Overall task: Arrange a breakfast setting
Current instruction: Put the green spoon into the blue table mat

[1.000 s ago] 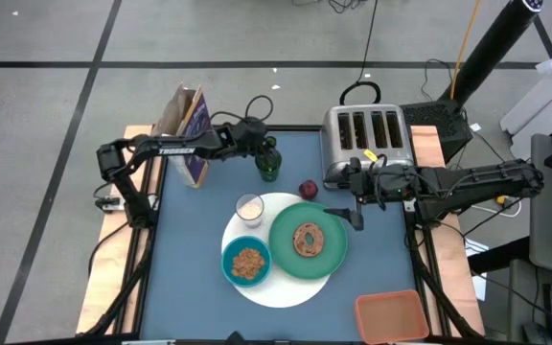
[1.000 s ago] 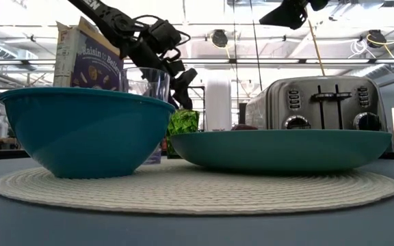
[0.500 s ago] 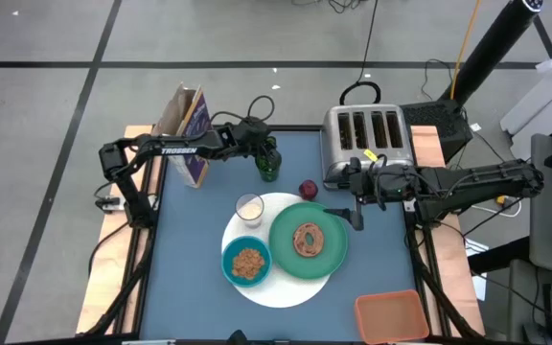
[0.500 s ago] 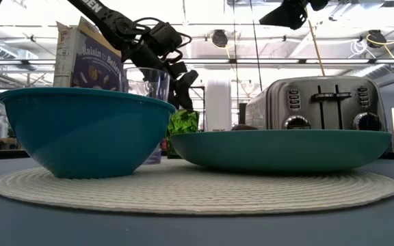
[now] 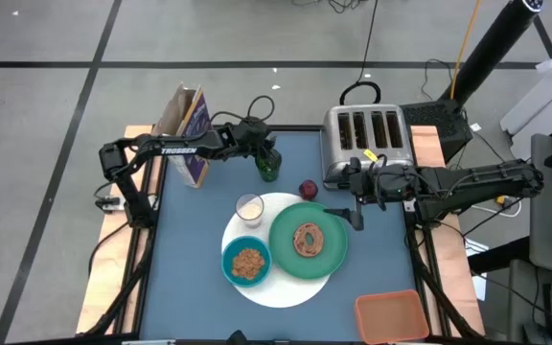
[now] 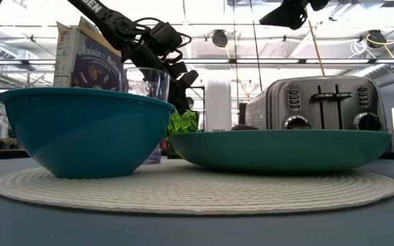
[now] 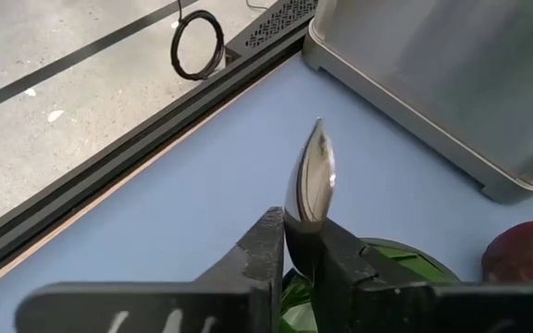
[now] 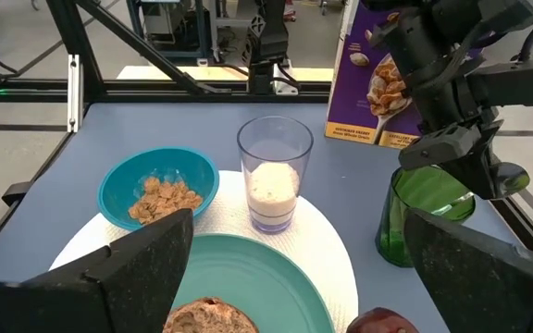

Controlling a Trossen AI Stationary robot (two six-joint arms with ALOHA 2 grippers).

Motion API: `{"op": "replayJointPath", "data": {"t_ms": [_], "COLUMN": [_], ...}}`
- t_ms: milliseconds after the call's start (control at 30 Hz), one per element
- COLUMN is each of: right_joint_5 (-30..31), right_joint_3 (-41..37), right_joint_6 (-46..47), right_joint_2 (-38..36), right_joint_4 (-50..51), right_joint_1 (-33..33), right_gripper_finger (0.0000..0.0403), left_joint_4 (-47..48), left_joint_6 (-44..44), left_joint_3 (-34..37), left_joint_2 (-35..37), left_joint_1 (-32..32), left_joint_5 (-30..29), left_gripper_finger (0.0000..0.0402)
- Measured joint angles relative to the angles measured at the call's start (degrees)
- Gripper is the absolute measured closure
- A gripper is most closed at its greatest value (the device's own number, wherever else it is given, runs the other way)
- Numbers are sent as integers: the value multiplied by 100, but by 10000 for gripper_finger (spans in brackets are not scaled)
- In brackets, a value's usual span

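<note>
Left gripper (image 7: 302, 254) pinched shut on the spoon (image 7: 311, 176), right over the green cup (image 5: 269, 165) at the table's back, spoon's long axis upright out of the cup, polished metal bowl uppermost. Nearer arm by far; white woven mat (image 5: 286, 287) with green plate (image 5: 332, 257) lying toward the table's front. Right gripper (image 5: 356, 218) waiting spread wide by the plate's rim.

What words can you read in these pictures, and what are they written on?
"Raisin" and a cut-off "Bel...": on the purple cereal box, low view; the rest is lost at the box's right edge.
"TROSSEN": on the left arm, high view.
"EN": end of a word on the same arm, low view.
Small print on the box in the right wrist view: too small to read.
</note>
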State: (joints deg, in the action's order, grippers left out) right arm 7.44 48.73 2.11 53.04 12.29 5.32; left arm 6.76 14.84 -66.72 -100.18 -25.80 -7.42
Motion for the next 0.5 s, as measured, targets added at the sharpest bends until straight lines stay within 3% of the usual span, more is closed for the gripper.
{"op": "replayJointPath", "data": {"t_ms": [500], "right_joint_5": [-2], "right_joint_3": [2], "right_joint_6": [2], "right_joint_2": [0], "right_joint_4": [0], "right_joint_1": [0], "right_gripper_finger": [23], "left_joint_4": [33], "left_joint_6": [253], "left_joint_3": [0], "left_joint_2": [20], "left_joint_1": [10], "left_joint_5": [-2], "left_gripper_finger": [362]}}
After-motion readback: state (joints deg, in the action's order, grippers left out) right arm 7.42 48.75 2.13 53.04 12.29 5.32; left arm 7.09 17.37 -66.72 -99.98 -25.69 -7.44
